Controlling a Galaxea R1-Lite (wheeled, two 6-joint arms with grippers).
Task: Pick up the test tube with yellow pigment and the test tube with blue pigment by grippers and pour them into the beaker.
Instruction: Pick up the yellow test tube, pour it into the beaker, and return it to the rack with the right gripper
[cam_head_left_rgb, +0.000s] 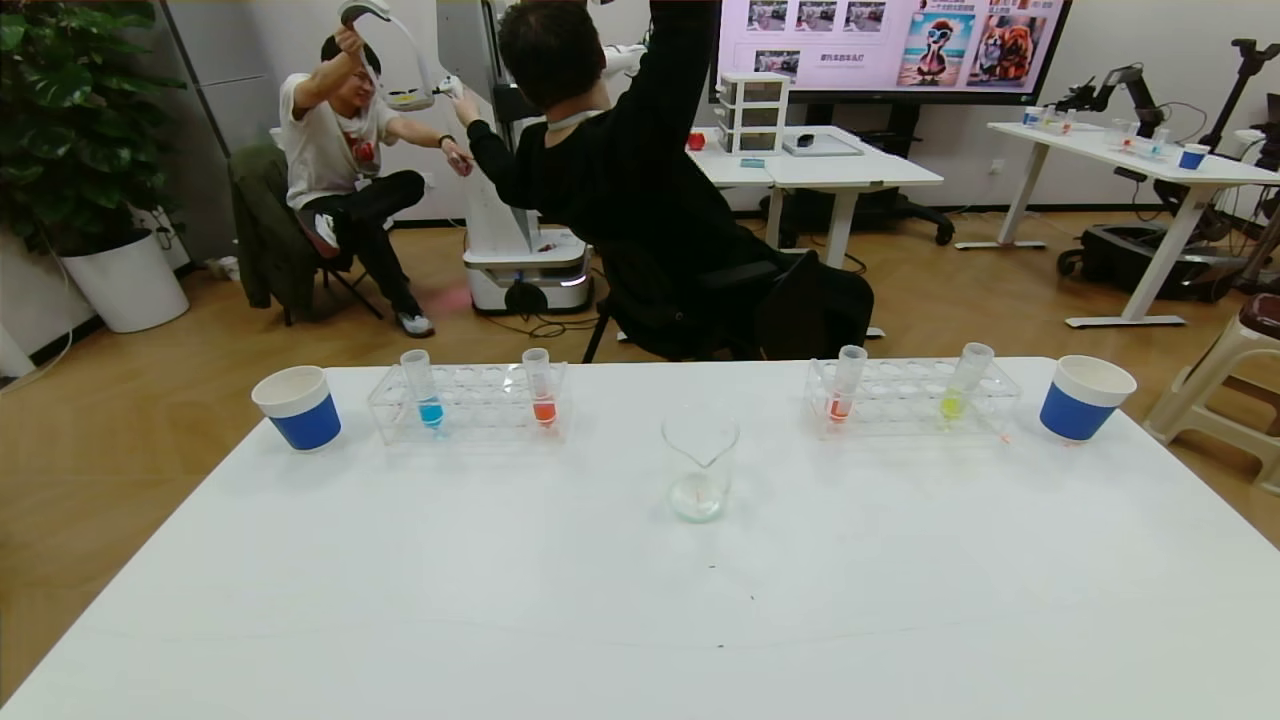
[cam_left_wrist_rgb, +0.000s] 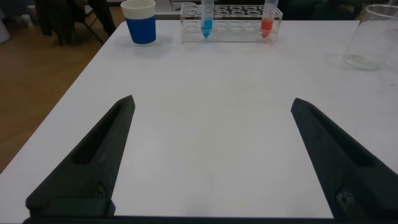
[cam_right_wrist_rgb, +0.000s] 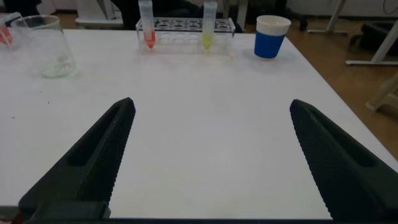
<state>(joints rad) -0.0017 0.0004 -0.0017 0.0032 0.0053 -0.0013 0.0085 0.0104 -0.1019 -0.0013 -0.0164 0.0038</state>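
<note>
The clear glass beaker (cam_head_left_rgb: 699, 468) stands at the middle of the white table. The test tube with blue pigment (cam_head_left_rgb: 428, 392) stands upright in the left clear rack (cam_head_left_rgb: 470, 405); it also shows in the left wrist view (cam_left_wrist_rgb: 207, 18). The test tube with yellow pigment (cam_head_left_rgb: 958, 389) stands in the right clear rack (cam_head_left_rgb: 910, 398) and shows in the right wrist view (cam_right_wrist_rgb: 209, 25). My left gripper (cam_left_wrist_rgb: 211, 102) is open and empty over bare table, well short of the left rack. My right gripper (cam_right_wrist_rgb: 211, 102) is open and empty, well short of the right rack. Neither gripper shows in the head view.
Each rack also holds a tube of orange-red liquid (cam_head_left_rgb: 541, 392) (cam_head_left_rgb: 845, 388). Blue-and-white paper cups stand at the far left (cam_head_left_rgb: 298, 406) and far right (cam_head_left_rgb: 1083, 397). The beaker shows at the edge of each wrist view (cam_left_wrist_rgb: 375, 38) (cam_right_wrist_rgb: 45, 46). Two people sit beyond the table.
</note>
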